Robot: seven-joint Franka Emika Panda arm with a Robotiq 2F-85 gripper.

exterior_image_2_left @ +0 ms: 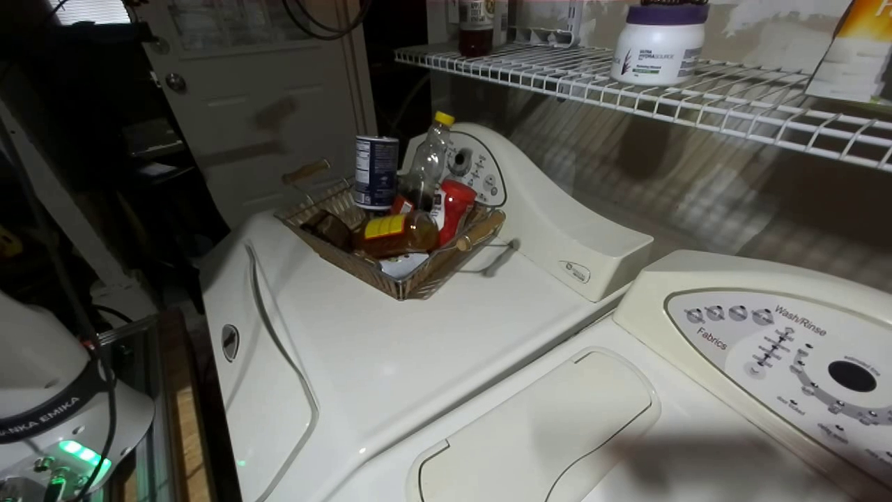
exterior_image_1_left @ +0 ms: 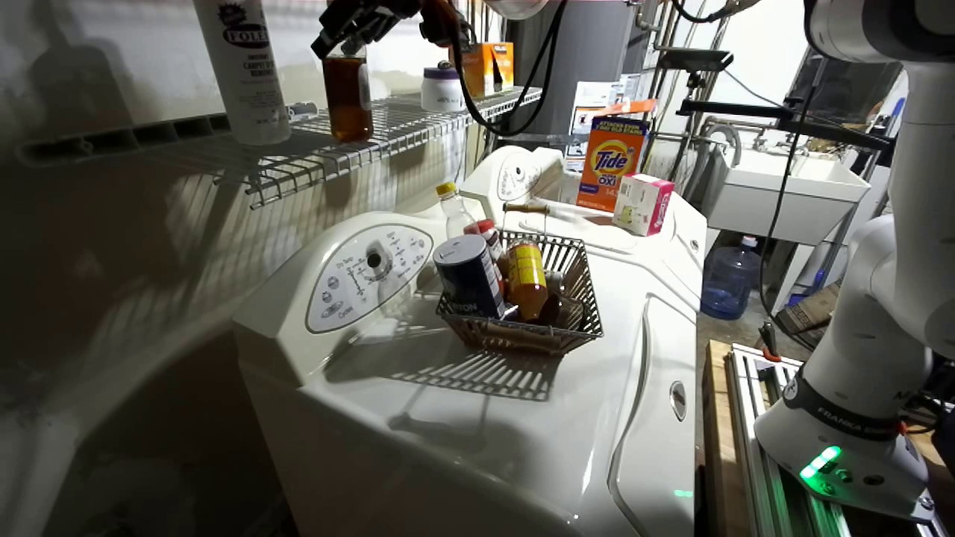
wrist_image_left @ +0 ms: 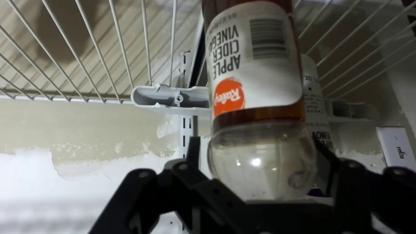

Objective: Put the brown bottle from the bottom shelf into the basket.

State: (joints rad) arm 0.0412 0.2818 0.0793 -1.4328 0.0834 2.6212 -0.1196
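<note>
Your gripper (wrist_image_left: 258,146) was positioned at the upper part of the brown bottle (exterior_image_1_left: 345,97), with the bottle's clear shoulder between its two fingers (wrist_image_left: 194,151). The jaws were set wide. In the wrist view, you had a visible gap between the bottle and the finger on the left; at the finger on the right, contact could not be determined.

The brown bottle stood upright on the bottom shelf (exterior_image_2_left: 739,97), a white wire rack. Its label appeared inverted in the wrist view and read "Apple Cider Vinegar". On the same shelf, you had the white bottle (exterior_image_1_left: 250,74) near the brown bottle. A white jar (exterior_image_2_left: 658,52) with a purple lid stood between the brown bottle and an orange carton (exterior_image_1_left: 485,68).

Below shelf level, your basket (exterior_image_2_left: 369,273) rested on the dryer (exterior_image_1_left: 589,395). It contained a dark blue canister (exterior_image_2_left: 376,174), a clear bottle (exterior_image_2_left: 426,167) with a yellow cap, a red container (exterior_image_2_left: 458,209) and a tilted amber bottle (exterior_image_2_left: 394,240) with a yellow label. A Tide box (exterior_image_1_left: 612,160) stood on the adjacent washer (exterior_image_2_left: 536,432).
</note>
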